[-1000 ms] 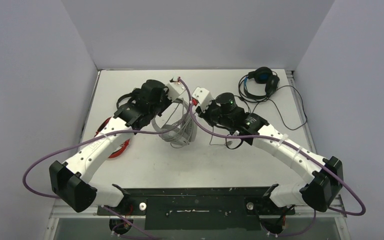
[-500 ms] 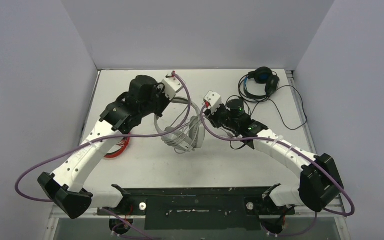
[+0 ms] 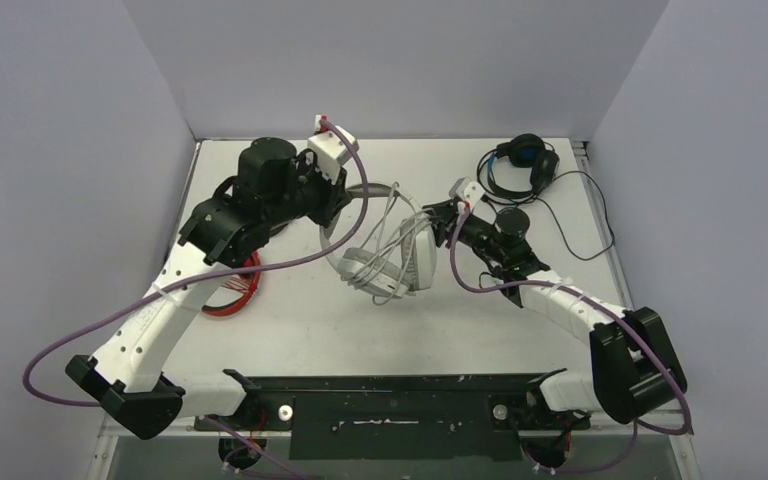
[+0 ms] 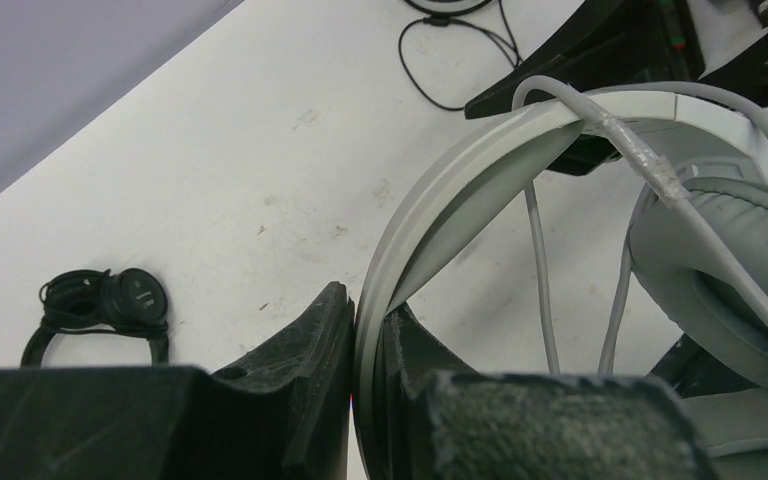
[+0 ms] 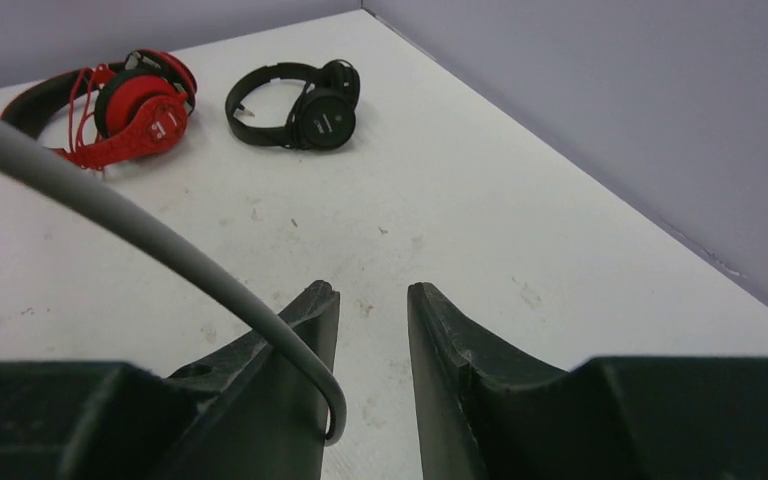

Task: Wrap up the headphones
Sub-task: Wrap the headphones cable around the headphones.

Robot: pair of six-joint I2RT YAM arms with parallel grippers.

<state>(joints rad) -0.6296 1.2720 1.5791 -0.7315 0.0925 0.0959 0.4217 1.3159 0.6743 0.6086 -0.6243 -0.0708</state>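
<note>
My left gripper [image 3: 343, 203] is shut on the headband of the white-grey headset [image 3: 390, 250] and holds it above the table; the pinched band shows in the left wrist view [image 4: 430, 215]. Its grey cable [image 3: 385, 225] loops over the ear cups. My right gripper [image 3: 432, 216] is open just right of the headset, and a bend of grey cable [image 5: 160, 240] hooks over its left finger [image 5: 300, 340]. The red-and-black headset [image 5: 120, 100] and the small black headset [image 5: 300, 100] lie at the far left. The black-and-blue headset [image 3: 520, 160] lies at the back right.
Thin black cable [image 3: 580, 220] from the black-and-blue headset trails over the right side of the table. The red-and-black headset [image 3: 235, 290] lies partly under my left arm. Grey walls close in the table at the left, back and right.
The left gripper has raised and swung the white-grey headset to the right. The right gripper has shifted slightly to the right, still beside the headset, with the cable over its finger.
</note>
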